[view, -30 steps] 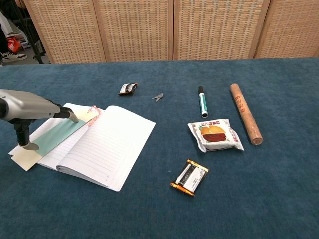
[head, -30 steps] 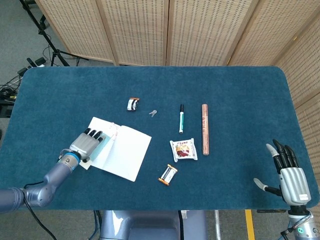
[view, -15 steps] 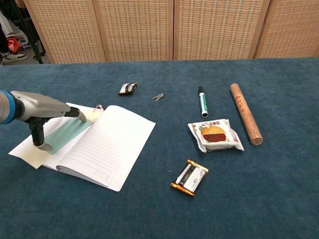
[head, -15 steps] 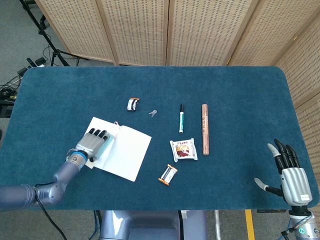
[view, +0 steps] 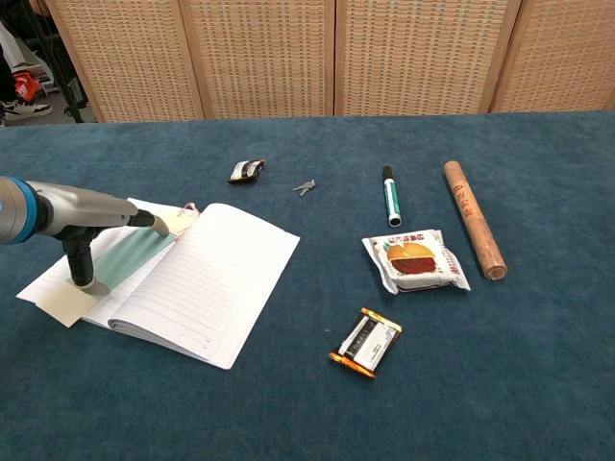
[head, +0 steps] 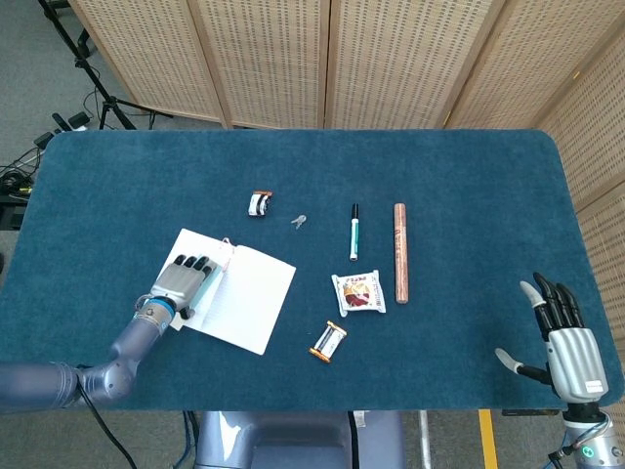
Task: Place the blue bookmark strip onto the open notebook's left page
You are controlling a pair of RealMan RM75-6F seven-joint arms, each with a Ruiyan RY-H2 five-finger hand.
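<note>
Right now my left hand (head: 183, 283) lies flat over the open notebook's (view: 202, 279) left page, fingers stretched fwd w/ tips near the spine. Under it sits the blue bookmark strip (view: 130, 255), lying diagonally on that page; in the chest view the thumb (view: 79, 266) points down onto the strip's lower end, and a fingertip sits by its top end. I can't tell if the hand pinches the strip or just presses on it. A cream tab (view: 63, 305) sticks out past the notebook's lower left corner. My right hand (head: 566, 340) is well apart at the table's (head: 469, 186) near right corner, fingers spread, holding nothing. Past the notebook: small wrapped snack, keys (head: 299, 222), marker pen (head: 354, 232), brown stick (head: 399, 251), snack packet (head: 358, 291), wrapped snack bar.
</note>
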